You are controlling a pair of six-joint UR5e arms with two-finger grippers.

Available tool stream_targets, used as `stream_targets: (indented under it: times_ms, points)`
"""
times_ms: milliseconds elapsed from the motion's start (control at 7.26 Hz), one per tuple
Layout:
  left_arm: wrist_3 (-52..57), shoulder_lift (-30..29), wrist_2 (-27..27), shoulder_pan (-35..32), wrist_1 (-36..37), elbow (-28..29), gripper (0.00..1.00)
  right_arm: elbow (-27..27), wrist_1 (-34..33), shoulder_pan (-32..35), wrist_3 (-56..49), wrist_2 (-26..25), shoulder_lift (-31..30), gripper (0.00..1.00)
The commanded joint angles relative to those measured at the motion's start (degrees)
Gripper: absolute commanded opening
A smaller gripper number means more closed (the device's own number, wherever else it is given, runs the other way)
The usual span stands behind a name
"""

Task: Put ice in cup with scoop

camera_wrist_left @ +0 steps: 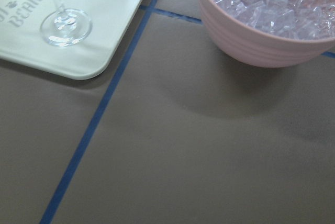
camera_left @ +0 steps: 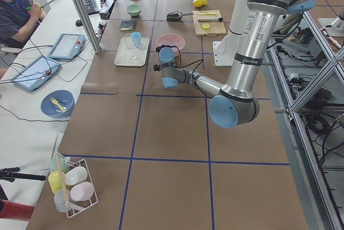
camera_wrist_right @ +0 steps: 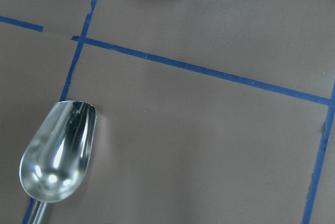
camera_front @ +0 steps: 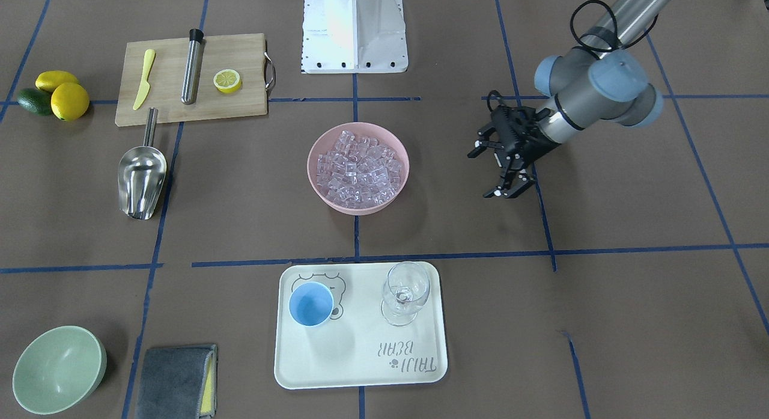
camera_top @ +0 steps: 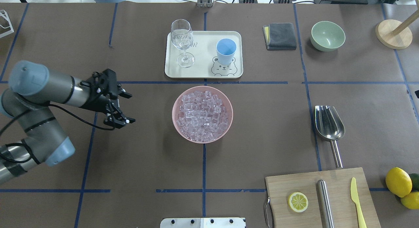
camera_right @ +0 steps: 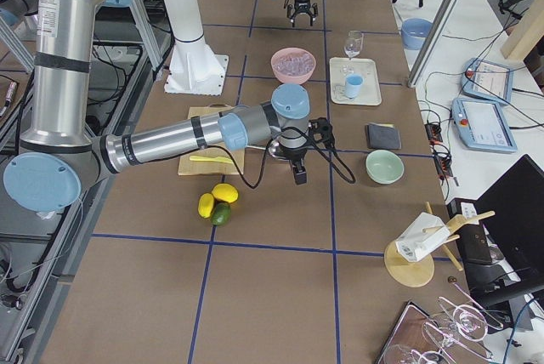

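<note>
Closest to me, on my right, a cutting board (camera_top: 342, 195) lies on the table (camera_top: 147, 156). It carries a lemon slice (camera_top: 298, 201), a steel cylinder (camera_top: 325, 203) and a yellow knife (camera_top: 357, 201), and whole lemons (camera_top: 398, 182) sit just off its right edge.

Just beyond the board lies the scoop (camera_top: 329, 123), flat on the table. Its handle points back at me and its end reaches the board's far edge. The trough is empty and opens away from me. My right hand (camera_right: 299, 180) hangs over the table near the scoop. Its fingers are wide apart.

On the other side, my left hand (camera_top: 130, 108) hovers above the table with its fingers spread wide and nothing between them, well apart from the pink bowl (camera_top: 174, 115).

That bowl sits in the middle, heaped with the ice (camera_top: 203, 113).

Past it is a pale tray (camera_top: 203, 64). The blue cup (camera_top: 226, 51) stands upright on its right half, above a printed bear, and a stemmed glass (camera_top: 182, 38) stands on its left half.

Farther right lie a folded grey cloth (camera_top: 281, 36) and a green bowl (camera_top: 328, 35).
</note>
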Motion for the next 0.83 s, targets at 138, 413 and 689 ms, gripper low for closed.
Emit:
stream_targets:
  times_ms: [138,413,689]
  points:
    - [0.23,-5.2,1.68,6.05,-6.42,7.17,1.0,1.81,1.1,-5.23,12.4,-1.88,2.31,1.0]
    - [0.06,-7.92,1.77,6.41,-7.6,8.86,1.0,3.31,1.01,-8.82,17.41,-4.0,2.49,1.0]
    - [-0.12,-9.07,1.95,6.41,-7.87,8.86,1.0,6.3,1.01,-14.87,27.23,-7.51,2.49,1.0]
